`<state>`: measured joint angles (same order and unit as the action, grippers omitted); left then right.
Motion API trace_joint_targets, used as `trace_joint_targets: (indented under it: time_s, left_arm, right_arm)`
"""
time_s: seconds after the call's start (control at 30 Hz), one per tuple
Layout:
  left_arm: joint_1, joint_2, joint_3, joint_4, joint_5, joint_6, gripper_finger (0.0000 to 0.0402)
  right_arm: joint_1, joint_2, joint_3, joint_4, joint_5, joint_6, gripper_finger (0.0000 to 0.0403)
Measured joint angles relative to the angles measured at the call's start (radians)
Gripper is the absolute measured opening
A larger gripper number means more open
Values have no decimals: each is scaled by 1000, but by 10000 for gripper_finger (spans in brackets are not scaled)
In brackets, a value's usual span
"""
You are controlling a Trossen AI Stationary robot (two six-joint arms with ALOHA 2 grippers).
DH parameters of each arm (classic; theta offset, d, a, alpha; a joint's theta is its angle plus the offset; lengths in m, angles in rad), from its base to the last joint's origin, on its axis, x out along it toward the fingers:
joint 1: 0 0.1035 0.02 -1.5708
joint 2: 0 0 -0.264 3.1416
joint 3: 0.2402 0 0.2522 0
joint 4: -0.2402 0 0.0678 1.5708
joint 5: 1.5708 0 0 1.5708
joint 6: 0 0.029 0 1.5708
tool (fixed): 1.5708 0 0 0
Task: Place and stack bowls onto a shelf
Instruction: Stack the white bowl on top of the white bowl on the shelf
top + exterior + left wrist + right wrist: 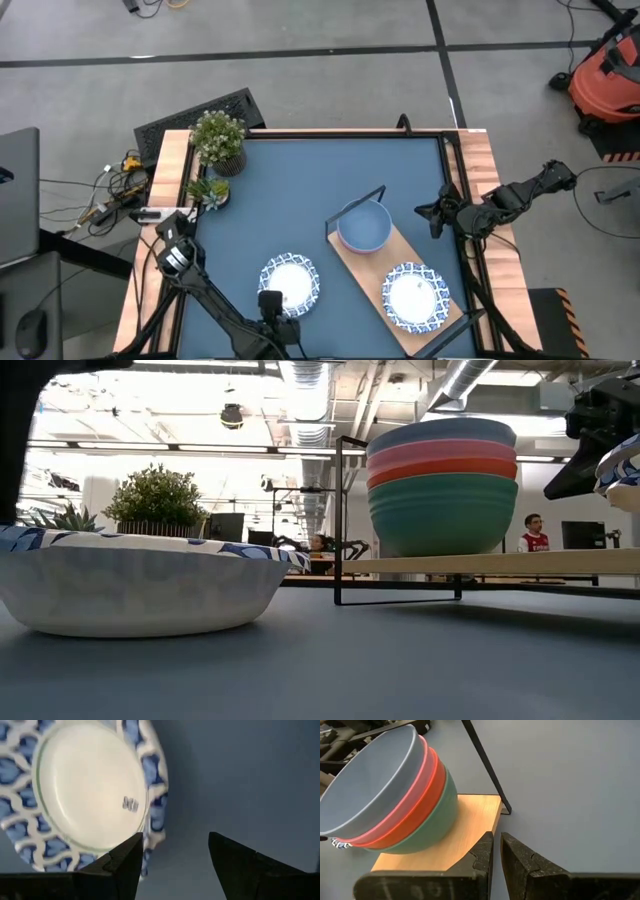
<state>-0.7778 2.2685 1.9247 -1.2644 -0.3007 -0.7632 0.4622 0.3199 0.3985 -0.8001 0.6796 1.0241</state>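
In the high view, the shelf [372,262] is seen lying diagonally in the lower right part of the blue table [300,190], its black wire frame [357,203] at the upper-left end. A stack of bowls [364,226] is set on that framed end; in the low view the stack [443,485] is shown as pale blue on top, then pink, red and green at the bottom. A patterned bowl [415,296] is placed on the shelf's lower-right end, apart from the stack. A second patterned bowl [290,283] is seen on the bare table, left of the shelf, in the lower centre of the frame. The left gripper [278,308] is held just below this bowl at the bottom edge of the high view; in the left wrist view its fingers [125,862] are about half open, with one finger at the bowl's rim and nothing pinched between them. The right gripper [432,213] is positioned at the right side of the table, above the shelf's right edge, with its fingers nearly pressed together on nothing. Two potted plants [218,140] are found in the table's upper left corner.
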Motion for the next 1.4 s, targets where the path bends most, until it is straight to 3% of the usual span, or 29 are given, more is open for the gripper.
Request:
trace_joint_targets:
  time_s: [0.2, 0.37, 0.5, 0.7, 0.87, 1.0, 1.17, 1.4]
  left_arm:
    - [20, -35, -19, 27, -15, 57, 210]
    - [33, -180, -175, 144, 2, 5, 210]
    - [43, -297, -343, 330, 37, 11, 210]
    - [58, -323, -435, 468, 143, 114, 210]
    - [86, -322, -481, 448, 79, 131, 210]
    - [104, -321, -536, 496, 89, 164, 205]
    - [110, -320, -565, 524, 113, 176, 161]
    - [129, -320, -569, 540, 127, 174, 23]
  right_arm:
    - [0, 0, 0, 0, 1, 0, 63]
    - [0, 0, 0, -4, 1, -1, 63]
    - [0, 0, 0, -7, 1, -1, 63]
    - [0, 0, 0, -7, 0, -1, 63]
    - [0, 0, 0, -7, 0, -1, 63]
    - [0, 0, 0, -8, 0, -2, 63]
    - [0, 0, 0, -8, 0, 10, 63]
    - [0, 0, 0, -8, 0, 22, 63]
